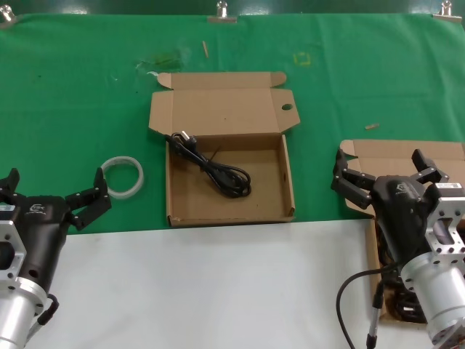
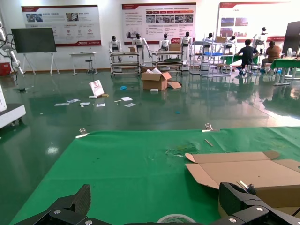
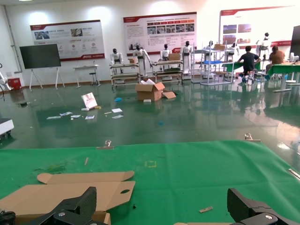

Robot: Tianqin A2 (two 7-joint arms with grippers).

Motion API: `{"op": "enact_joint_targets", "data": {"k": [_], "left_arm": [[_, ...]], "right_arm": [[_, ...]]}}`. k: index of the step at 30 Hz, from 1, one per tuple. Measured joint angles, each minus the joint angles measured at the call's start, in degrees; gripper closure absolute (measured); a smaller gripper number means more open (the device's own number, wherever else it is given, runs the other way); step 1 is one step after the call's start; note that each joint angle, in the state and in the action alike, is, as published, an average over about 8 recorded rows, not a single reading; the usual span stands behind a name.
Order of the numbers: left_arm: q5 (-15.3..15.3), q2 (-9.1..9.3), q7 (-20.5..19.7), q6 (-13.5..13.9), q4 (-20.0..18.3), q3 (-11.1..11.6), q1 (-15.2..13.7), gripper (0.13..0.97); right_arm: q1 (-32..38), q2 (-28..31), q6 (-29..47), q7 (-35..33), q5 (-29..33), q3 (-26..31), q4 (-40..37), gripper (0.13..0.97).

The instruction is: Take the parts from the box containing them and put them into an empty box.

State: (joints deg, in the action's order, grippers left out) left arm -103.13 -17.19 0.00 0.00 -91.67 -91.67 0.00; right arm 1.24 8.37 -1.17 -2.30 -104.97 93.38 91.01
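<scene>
While one cord (image 1: 218, 167) lies in the holed box (image 1: 229, 190), both end effectors, left (image 1: 51, 196), right (image 1: 385, 171), spread apart.

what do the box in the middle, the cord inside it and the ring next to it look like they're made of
The box looks like plain brown corrugated cardboard, matte, with folded flaps. The cord seems black rubber- or plastic-sheathed, slightly glossy, loosely coiled. The ring looks like translucent whitish plastic, possibly a tape roll; hard to say.

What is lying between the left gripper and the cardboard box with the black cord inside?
In the head view, only the white translucent ring lies on the green cloth between the left gripper and the box holding the cord.
</scene>
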Motion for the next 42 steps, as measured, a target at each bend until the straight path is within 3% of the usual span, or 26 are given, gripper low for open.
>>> {"op": "enact_joint_targets", "data": {"k": [42], "left_arm": [[0.00, 0.00, 0.00, 0.00, 0.00, 0.00, 0.00, 0.132]], "right_arm": [[0.00, 0.00, 0.00, 0.00, 0.00, 0.00, 0.00, 0.129]]}}
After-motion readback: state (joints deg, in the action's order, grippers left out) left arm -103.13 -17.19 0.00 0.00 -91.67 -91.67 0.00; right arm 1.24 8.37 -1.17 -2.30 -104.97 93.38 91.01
